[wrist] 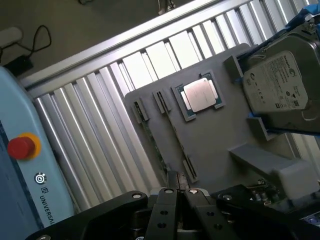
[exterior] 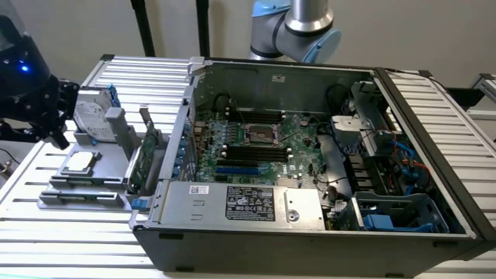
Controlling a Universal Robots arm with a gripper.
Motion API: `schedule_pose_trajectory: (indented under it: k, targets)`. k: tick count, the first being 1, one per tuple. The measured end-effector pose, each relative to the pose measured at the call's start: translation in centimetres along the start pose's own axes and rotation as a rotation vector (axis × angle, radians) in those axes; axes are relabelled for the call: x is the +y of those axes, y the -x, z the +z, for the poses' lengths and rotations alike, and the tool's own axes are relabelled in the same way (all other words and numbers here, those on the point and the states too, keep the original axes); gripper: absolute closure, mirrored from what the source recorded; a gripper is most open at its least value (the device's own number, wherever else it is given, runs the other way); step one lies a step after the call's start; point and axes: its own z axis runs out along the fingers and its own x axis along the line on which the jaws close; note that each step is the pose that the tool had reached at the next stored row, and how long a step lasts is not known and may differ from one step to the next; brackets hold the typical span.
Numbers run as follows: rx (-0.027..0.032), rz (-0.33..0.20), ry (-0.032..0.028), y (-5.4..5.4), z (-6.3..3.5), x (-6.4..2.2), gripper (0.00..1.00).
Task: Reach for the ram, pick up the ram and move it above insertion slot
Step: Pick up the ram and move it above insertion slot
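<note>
Where the tray [wrist: 215,142] ends, the ram [wrist: 154,145] stands edgewise.

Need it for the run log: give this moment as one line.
phase: reach | ram: edge-on in gray holder, not lifted | gripper: high over tray

arm [exterior: 308,16] — silver tube, pale-blue joint caps | gripper [wrist: 180,192] — black, bolted plates | blue light [exterior: 25,68] on black housing

One ram [wrist: 155,145], one CPU [wrist: 200,93], one hard drive [wrist: 277,82], one expansion card [exterior: 147,152]
</note>
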Motion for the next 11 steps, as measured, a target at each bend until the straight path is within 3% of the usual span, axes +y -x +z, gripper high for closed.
schedule_pose_trajectory:
  k: [11]
  targets:
    - [0.0078, -0.201, -0.0001, -0.01, 0.26, 0.01, 0.89]
